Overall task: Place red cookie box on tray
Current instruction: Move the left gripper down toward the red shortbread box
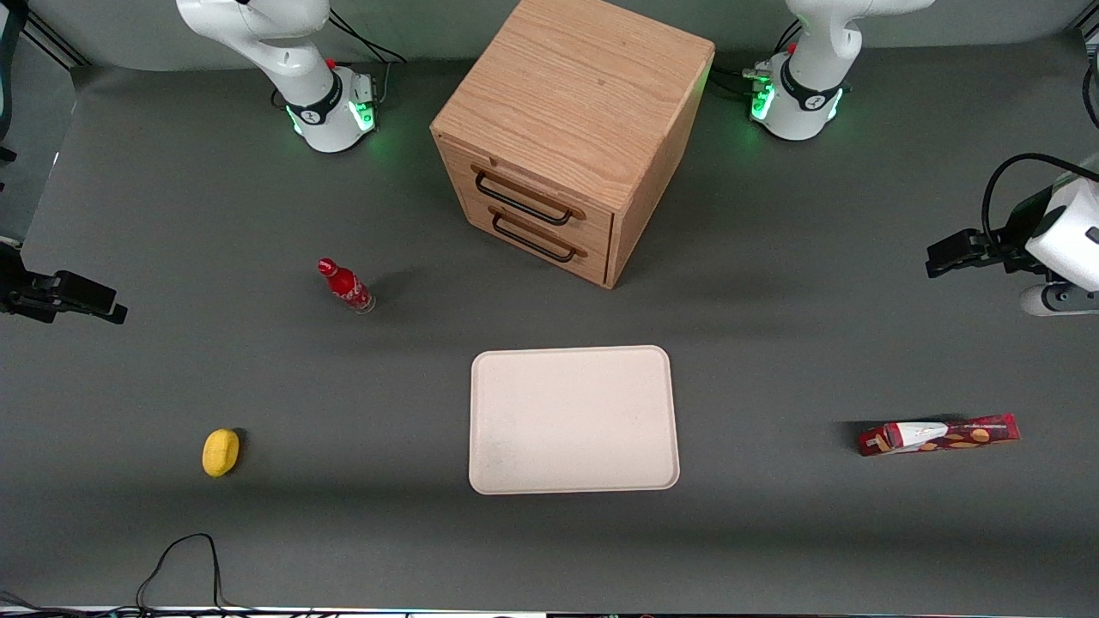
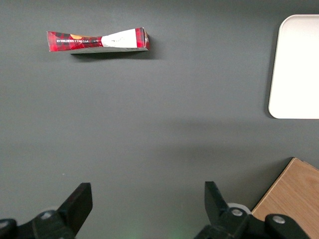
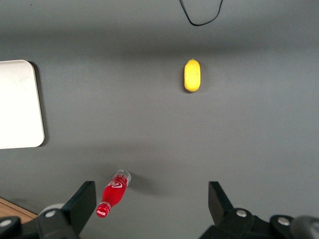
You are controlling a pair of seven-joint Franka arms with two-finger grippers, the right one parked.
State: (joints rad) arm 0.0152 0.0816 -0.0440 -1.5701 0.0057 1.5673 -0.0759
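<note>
The red cookie box lies flat on the grey table toward the working arm's end, level with the tray and apart from it. The left wrist view shows the red cookie box with its white label patch facing up. The cream-white tray sits bare in the middle of the table, nearer to the front camera than the cabinet; the tray is partly in the left wrist view. My left gripper hovers above the table, farther from the front camera than the box. The gripper is open and holds nothing.
A wooden drawer cabinet with two closed drawers stands farther back than the tray. A small red bottle and a yellow object stand toward the parked arm's end. A black cable loops at the table's near edge.
</note>
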